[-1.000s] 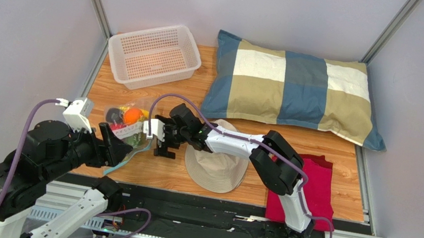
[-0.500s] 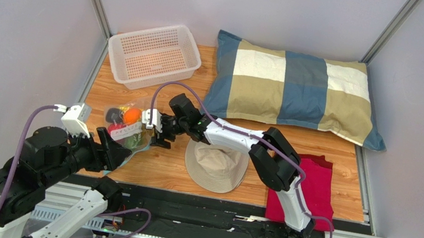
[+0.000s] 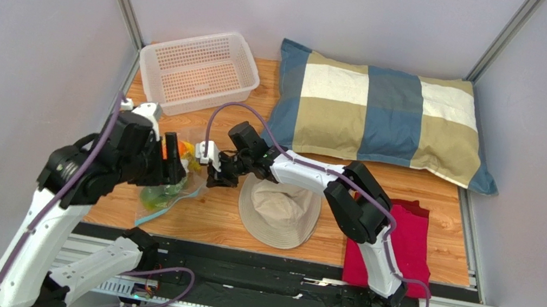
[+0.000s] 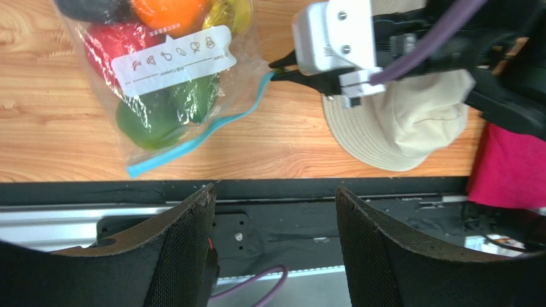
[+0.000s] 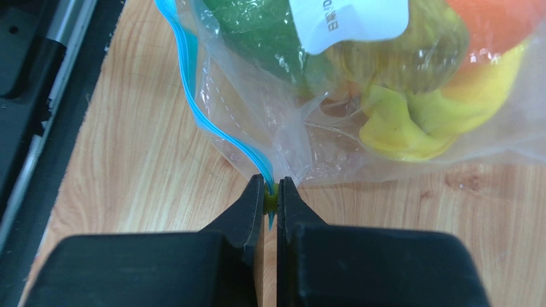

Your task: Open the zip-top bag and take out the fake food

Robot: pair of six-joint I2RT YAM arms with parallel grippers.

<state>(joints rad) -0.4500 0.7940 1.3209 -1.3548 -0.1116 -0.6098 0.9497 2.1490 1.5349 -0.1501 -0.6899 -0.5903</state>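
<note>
Pinching the end of the light blue zip strip (image 5: 187, 70), the right tool (image 5: 270, 192) was closed on the small clear floppy plastic zip-top bag (image 4: 168, 83), which lay on the wooden worktop (image 4: 51, 128) with the glossy plastic fake food (image 4: 150, 125) inside. The left tool (image 4: 274, 195) stood open and empty. Risk: the narrow pinch could slip, or an unopposed pull could drag the whole bag.

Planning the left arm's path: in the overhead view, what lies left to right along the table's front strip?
zip-top bag → right fingers pinching its zip strip → beige hat → red cloth
</note>
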